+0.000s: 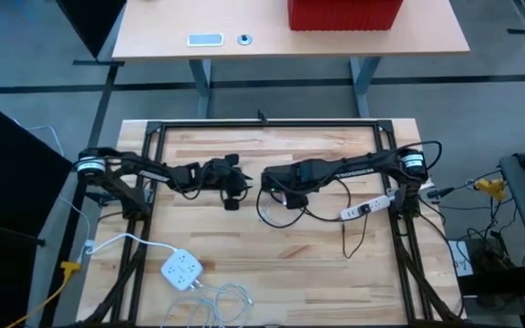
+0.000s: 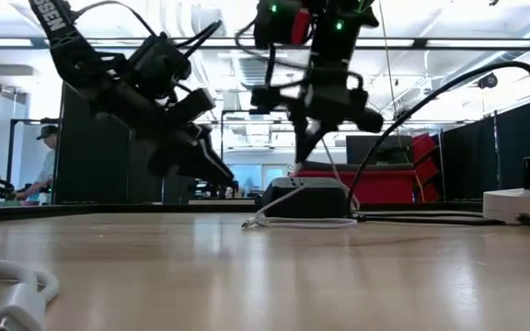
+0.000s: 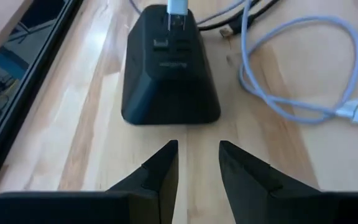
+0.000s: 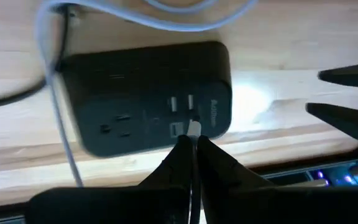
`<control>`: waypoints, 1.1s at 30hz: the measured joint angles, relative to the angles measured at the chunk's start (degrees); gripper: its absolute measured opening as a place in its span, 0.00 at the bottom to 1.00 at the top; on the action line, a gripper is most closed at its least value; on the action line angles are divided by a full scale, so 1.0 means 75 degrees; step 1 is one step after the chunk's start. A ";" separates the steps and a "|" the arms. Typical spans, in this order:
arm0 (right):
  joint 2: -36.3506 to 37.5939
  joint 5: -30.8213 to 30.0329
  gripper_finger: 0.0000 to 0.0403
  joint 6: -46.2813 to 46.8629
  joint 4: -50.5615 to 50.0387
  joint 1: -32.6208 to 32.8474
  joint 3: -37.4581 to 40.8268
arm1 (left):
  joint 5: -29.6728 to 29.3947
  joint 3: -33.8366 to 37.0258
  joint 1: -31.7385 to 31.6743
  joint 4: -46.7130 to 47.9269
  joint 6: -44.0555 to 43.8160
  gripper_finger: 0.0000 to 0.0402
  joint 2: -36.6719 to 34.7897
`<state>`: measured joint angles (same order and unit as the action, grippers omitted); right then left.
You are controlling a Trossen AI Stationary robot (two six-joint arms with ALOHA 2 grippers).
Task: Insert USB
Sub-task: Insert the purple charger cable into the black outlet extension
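Note:
A black power hub (image 3: 169, 81) lies flat on the wooden table, its face of USB ports (image 4: 182, 115) turned up. My right gripper (image 4: 193, 146) stands over it, shut on a white USB plug (image 3: 178, 9) whose metal end meets the port face. The plug's white cable (image 3: 303, 93) loops over the table beside the hub. My left gripper (image 3: 197, 155) is open just short of the hub's end, slanting down toward the table and touching nothing. In the high view both grippers meet mid-table, left (image 1: 233, 187) and right (image 1: 273, 182). My right gripper pinches the white plug (image 4: 193, 129) between its two fingertips, coming from above and pointing down. The plug stands upright with its metal end (image 3: 175, 25) at one of the hub's USB ports. How far it sits in the port, I cannot tell.
A white power strip (image 1: 367, 208) lies toward the table's right edge, with a black cord (image 1: 349, 232) trailing from it. A white multi-socket charger (image 1: 180, 269) with loose white cables lies near the front left. A black frame (image 1: 262, 125) edges the table.

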<state>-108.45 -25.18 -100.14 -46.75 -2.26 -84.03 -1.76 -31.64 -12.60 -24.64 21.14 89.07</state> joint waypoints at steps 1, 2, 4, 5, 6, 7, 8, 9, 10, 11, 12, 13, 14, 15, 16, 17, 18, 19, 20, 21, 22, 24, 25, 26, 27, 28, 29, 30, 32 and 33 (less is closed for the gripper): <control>-0.0046 -0.0091 0.00 0.0000 -0.0037 0.0000 0.0007 | 0.0027 0.0021 -0.0001 0.0001 -0.0046 0.26 -0.0021; -0.0124 -0.0121 0.00 -0.0015 -0.0176 0.0000 0.0019 | 0.0043 0.0029 -0.0001 -0.0042 -0.0102 0.26 -0.0078; -0.0202 -0.0186 0.00 -0.0054 -0.0133 0.0000 -0.0008 | 0.0078 0.0073 0.0006 -0.0060 -0.0126 0.26 -0.0165; -0.0242 -0.0212 0.00 -0.0055 -0.0198 -0.0001 -0.0011 | 0.0105 0.0075 0.0005 -0.0052 -0.0145 0.26 -0.0168; -0.0277 -0.0249 0.00 -0.0056 -0.0234 0.0002 -0.0012 | 0.0131 0.0081 0.0005 -0.0025 -0.0150 0.26 -0.0168; -0.0304 -0.0271 0.00 -0.0056 -0.0238 0.0015 -0.0012 | 0.0135 0.0083 0.0007 -0.0027 -0.0154 0.26 -0.0180; -0.0324 -0.0277 0.00 -0.0053 -0.0246 0.0017 -0.0012 | 0.0136 0.0095 0.0008 0.0000 -0.0167 0.26 -0.0208; -0.0334 -0.0280 0.00 -0.0052 -0.0251 0.0017 -0.0015 | 0.0136 0.0108 0.0008 0.0015 -0.0172 0.26 -0.0230; -0.0334 -0.0278 0.00 -0.0054 -0.0257 0.0017 -0.0018 | 0.0134 0.0106 0.0007 -0.0036 -0.0172 0.26 -0.0240; -0.0334 -0.0273 0.00 -0.0055 -0.0254 0.0017 -0.0018 | 0.0135 0.0102 0.0008 -0.0054 -0.0173 0.26 -0.0242; -0.0334 -0.0272 0.00 -0.0055 -0.0256 0.0017 -0.0018 | 0.0135 0.0107 0.0007 -0.0031 -0.0176 0.26 -0.0250; -0.0334 -0.0270 0.00 -0.0052 -0.0258 0.0017 -0.0018 | 0.0134 0.0111 0.0008 -0.0010 -0.0177 0.26 -0.0250; -0.0334 -0.0273 0.00 -0.0043 -0.0250 0.0017 -0.0021 | 0.0134 0.0111 0.0008 -0.0006 -0.0175 0.26 -0.0252; -0.0334 -0.0272 0.00 -0.0035 -0.0249 0.0017 -0.0021 | 0.0136 0.0102 0.0008 -0.0053 -0.0176 0.26 -0.0241; -0.0334 -0.0265 0.00 -0.0039 -0.0254 0.0017 -0.0021 | 0.0134 0.0091 0.0008 -0.0056 -0.0180 0.26 -0.0238; -0.0334 -0.0249 0.00 -0.0039 -0.0253 0.0017 -0.0021 | 0.0134 0.0091 0.0008 -0.0010 -0.0193 0.26 -0.0238; -0.0334 -0.0248 0.00 -0.0033 -0.0242 0.0017 -0.0021 | 0.0138 0.0091 0.0008 -0.0004 -0.0202 0.26 -0.0240; -0.0334 -0.0246 0.00 -0.0032 -0.0236 0.0017 -0.0021 | 0.0139 0.0088 0.0008 -0.0044 -0.0207 0.26 -0.0241; -0.0334 -0.0244 0.00 -0.0031 -0.0241 0.0017 -0.0021 | 0.0141 0.0085 0.0008 -0.0049 -0.0208 0.26 -0.0241; -0.0360 -0.0244 0.00 -0.0026 -0.0232 0.0017 -0.0021 | 0.0145 0.0085 0.0008 -0.0043 -0.0225 0.26 -0.0241; -0.0375 -0.0258 0.00 0.0002 -0.0218 0.0017 -0.0029 | 0.0149 0.0085 0.0008 -0.0047 -0.0233 0.26 -0.0241; -0.0384 -0.0276 0.00 0.0012 -0.0190 0.0017 -0.0030 | 0.0162 0.0085 0.0008 -0.0047 -0.0236 0.26 -0.0247; -0.0384 -0.0274 0.00 0.0012 -0.0157 0.0017 -0.0030 | 0.0163 0.0085 0.0008 -0.0047 -0.0262 0.26 -0.0247; -0.0388 -0.0270 0.00 0.0015 -0.0087 0.0017 -0.0030 | 0.0166 0.0085 0.0008 -0.0045 -0.0292 0.26 -0.0247; -0.0397 -0.0265 0.00 0.0021 -0.0009 0.0017 -0.0035 | 0.0169 0.0085 0.0008 -0.0044 -0.0296 0.26 -0.0247; -0.0402 -0.0255 0.00 0.0027 -0.0003 0.0017 -0.0067 | 0.0169 0.0085 0.0008 -0.0045 -0.0297 0.26 -0.0247; -0.0407 -0.0241 0.00 0.0036 -0.0023 0.0014 -0.0100 | 0.0169 0.0085 0.0008 -0.0046 -0.0297 0.26 -0.0247; -0.0407 -0.0211 0.00 0.0041 -0.0021 0.0012 -0.0134 | 0.0170 0.0085 0.0008 -0.0044 -0.0297 0.26 -0.0247; -0.0407 -0.0129 0.00 0.0080 -0.0005 0.0000 -0.0196 | 0.0171 0.0085 0.0008 -0.0044 -0.0297 0.26 -0.0247; -0.0407 -0.0050 0.00 0.0194 -0.0005 -0.0006 -0.0222 | 0.0171 0.0085 0.0008 -0.0044 -0.0297 0.26 -0.0247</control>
<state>-111.50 -25.55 -98.69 -46.78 -2.31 -85.69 -0.47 -31.00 -12.53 -24.97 18.92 87.22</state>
